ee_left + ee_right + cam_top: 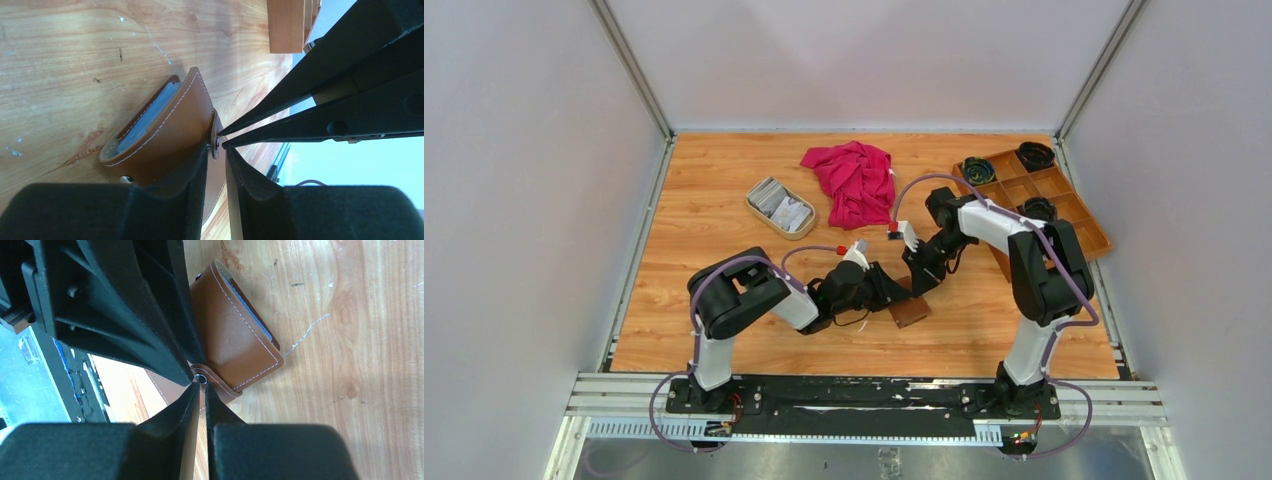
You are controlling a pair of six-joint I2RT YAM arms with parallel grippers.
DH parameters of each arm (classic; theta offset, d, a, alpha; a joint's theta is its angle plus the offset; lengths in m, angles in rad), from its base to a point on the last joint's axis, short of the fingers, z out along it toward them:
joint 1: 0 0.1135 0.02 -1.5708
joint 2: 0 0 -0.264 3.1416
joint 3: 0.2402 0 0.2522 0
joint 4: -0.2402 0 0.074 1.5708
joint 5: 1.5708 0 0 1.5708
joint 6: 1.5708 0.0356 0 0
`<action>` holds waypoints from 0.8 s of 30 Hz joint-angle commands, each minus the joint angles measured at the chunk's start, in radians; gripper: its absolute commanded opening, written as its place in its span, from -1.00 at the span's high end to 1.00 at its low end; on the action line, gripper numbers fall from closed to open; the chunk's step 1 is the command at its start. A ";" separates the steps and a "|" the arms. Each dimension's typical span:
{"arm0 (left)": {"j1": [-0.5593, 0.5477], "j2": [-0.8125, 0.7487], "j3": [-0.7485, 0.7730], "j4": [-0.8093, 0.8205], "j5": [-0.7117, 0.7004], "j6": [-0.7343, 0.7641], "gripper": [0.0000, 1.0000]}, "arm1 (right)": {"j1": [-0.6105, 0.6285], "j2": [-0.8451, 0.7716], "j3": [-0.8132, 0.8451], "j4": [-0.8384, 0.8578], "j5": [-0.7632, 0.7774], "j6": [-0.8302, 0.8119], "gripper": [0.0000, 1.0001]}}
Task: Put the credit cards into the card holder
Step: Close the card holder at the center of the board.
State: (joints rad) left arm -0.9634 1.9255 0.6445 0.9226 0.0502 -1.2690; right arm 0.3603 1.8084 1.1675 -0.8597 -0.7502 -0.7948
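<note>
The brown leather card holder (912, 312) lies on the table in front of both arms. Grey card edges (145, 117) show inside its fold (235, 335). Its snap tab (216, 141) stands up between both grippers. My right gripper (200, 385) is shut on the tab at the snap stud (201, 379). My left gripper (216, 150) straddles the same tab from the other side, jaws narrowly apart with slim gaps beside the leather. More credit cards (776, 198), grey and white, lie in a beige oval dish at the back left.
The beige dish (804, 227) sits left of a crumpled red cloth (854, 180). A wooden compartment tray (1084, 225) with dark round items stands at the right rear, its corner (287, 25) showing beyond the holder. Grey walls enclose the table.
</note>
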 commanded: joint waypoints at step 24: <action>0.013 0.041 -0.037 -0.006 -0.026 0.002 1.00 | 0.011 -0.045 -0.014 -0.013 -0.008 -0.021 0.50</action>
State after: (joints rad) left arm -0.9577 1.9457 0.6415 0.9527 0.0559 -1.2869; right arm 0.3660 1.8122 1.1675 -0.8612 -0.7498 -0.7929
